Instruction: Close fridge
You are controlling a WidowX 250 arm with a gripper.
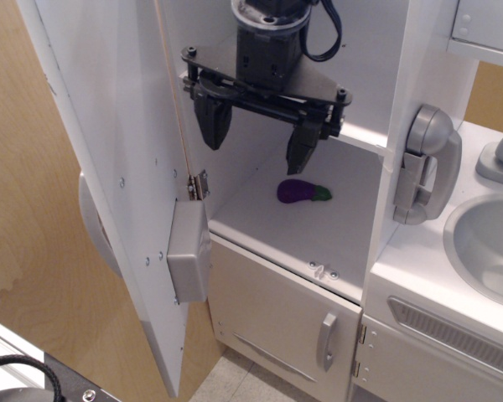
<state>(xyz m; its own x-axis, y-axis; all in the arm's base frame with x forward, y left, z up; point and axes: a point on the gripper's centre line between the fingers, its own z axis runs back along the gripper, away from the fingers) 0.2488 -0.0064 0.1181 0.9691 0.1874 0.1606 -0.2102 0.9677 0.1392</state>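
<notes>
The fridge (344, 126) door (109, 167) is standing wide open; the end effector (260, 134), fingers spread and empty, is hovering inside; closing remains undone.

My wrist is a dark grey ribbed cylinder with a black cable looping off its right side. Below it sits a flat black plate with bolts at its corners. My two fingers (212, 117) are black, tapering wedges.
</notes>
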